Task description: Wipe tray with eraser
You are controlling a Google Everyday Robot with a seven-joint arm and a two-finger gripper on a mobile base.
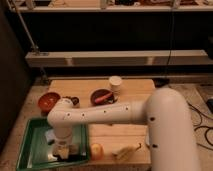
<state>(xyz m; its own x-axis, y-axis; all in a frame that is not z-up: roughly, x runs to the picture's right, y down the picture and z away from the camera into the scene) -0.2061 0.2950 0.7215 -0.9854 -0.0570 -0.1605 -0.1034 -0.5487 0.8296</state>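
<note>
Camera view: the claw (61, 150) was down inside the green tray (26, 150), near its 5 o'clock corner. Its grip could not be told, and no eraser could be made out. An orange fruit (96, 149) lay at the tray's 3 o'clock and a red bowl (48, 101) at 12 o'clock. Wiping seemed underway, with most of the tray floor left to cover.

Tray (29, 152): green. Hand (60, 150), low over tray: white. Arm (100, 114): white, dark dots. Left bowl (48, 101): reddish-brown. Cup (115, 83): cream. Desk (137, 90): pale wood.
</note>
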